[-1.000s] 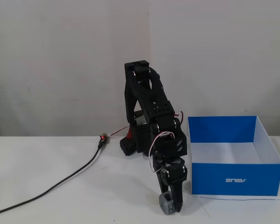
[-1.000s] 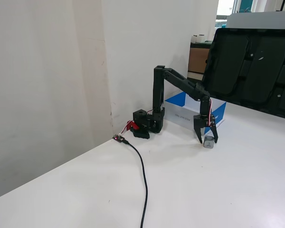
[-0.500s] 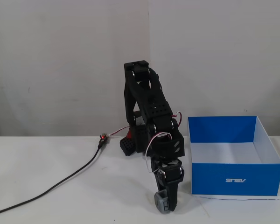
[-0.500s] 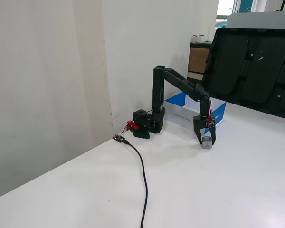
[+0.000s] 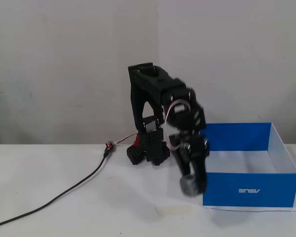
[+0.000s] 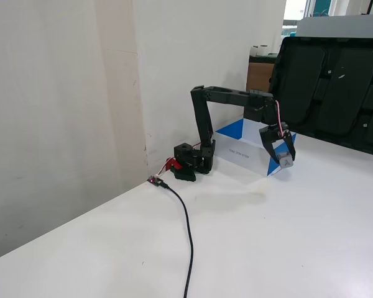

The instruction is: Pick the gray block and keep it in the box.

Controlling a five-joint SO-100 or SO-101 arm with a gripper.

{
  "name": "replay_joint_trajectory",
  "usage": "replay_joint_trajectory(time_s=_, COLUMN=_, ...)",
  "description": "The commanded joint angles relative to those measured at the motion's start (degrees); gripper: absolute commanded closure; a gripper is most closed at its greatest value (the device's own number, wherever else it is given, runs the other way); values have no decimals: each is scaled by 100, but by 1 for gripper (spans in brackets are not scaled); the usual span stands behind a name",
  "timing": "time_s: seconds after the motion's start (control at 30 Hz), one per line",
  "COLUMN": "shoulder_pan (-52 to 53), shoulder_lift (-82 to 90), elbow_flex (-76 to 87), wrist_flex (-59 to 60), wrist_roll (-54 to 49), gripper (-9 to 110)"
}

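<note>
In both fixed views the black arm reaches out and down from its base. My gripper (image 5: 193, 185) (image 6: 285, 160) is shut on the gray block (image 5: 189, 184) (image 6: 286, 159), a small gray cube held between the fingertips a little above the table. The box (image 5: 251, 190) (image 6: 237, 151) has bright blue front and back walls and white side walls and floor, with a white logo on its front wall. In a fixed view (image 5: 193, 185) the gripper hangs just left of the box's front left corner, outside it. In another fixed view (image 6: 285, 160) it is in front of the box's right corner.
The arm's base (image 5: 149, 145) (image 6: 189, 164) stands by the wall, with a red part beside it. A black cable (image 5: 64, 195) (image 6: 188, 230) runs across the white table. A pale patch (image 5: 175, 210) lies on the table under the gripper. Dark panels (image 6: 336, 87) stand behind the table.
</note>
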Motion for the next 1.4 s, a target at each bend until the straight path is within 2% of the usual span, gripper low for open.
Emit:
replay_joint_trajectory(time_s=0.0, shoulder_pan=-413, shoulder_lift=809, elbow_flex=-984, wrist_flex=396, wrist_roll=-26, gripper=93)
replay_joint_trajectory(time_s=0.3, shoulder_pan=-2065, shoulder_lift=1301, elbow_flex=-967, wrist_flex=703, wrist_roll=88, gripper=93)
replay_joint_trajectory(time_s=0.6, shoulder_pan=-3428, shoulder_lift=1230, elbow_flex=-255, wrist_flex=290, wrist_roll=308, gripper=94)
replay_joint_trajectory(time_s=0.77, shoulder_pan=-3691, shoulder_lift=861, elbow_flex=-97, wrist_flex=70, wrist_roll=360, gripper=93)
replay_joint_trajectory(time_s=0.93, shoulder_pan=-3876, shoulder_lift=589, elbow_flex=-35, wrist_flex=105, wrist_roll=360, gripper=81)
replay_joint_trajectory(time_s=1.1, shoulder_pan=-3946, shoulder_lift=536, elbow_flex=35, wrist_flex=123, wrist_roll=299, gripper=79)
replay_joint_trajectory(time_s=1.23, shoulder_pan=-3841, shoulder_lift=677, elbow_flex=-62, wrist_flex=255, wrist_roll=281, gripper=83)
replay_joint_trajectory(time_s=1.37, shoulder_pan=-3313, shoulder_lift=914, elbow_flex=-308, wrist_flex=633, wrist_roll=193, gripper=95)
